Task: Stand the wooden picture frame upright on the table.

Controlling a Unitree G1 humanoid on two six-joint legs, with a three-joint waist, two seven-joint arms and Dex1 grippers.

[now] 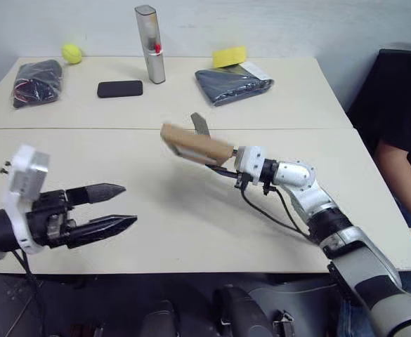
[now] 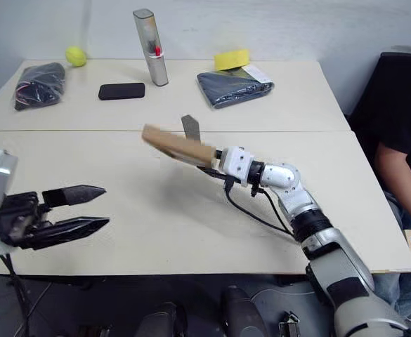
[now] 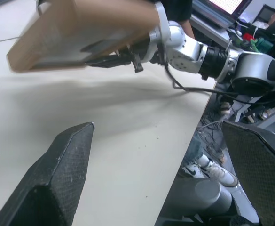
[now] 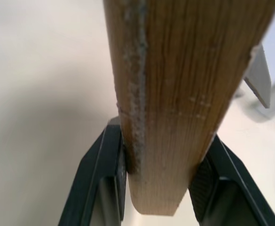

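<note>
Wooden picture frame, light-bordered and rectangular, hangs above the large pale beige table, clear of its top; you see its long axis near level, pointing away from the right gripper, whose black fingers clamp one end. Your left gripper hovers spread wide, empty, well apart.

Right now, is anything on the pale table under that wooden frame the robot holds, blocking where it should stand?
Nothing visible. The right gripper holds the light wooden picture frame above a bare stretch of the pale beige table; other items lie further back.
</note>
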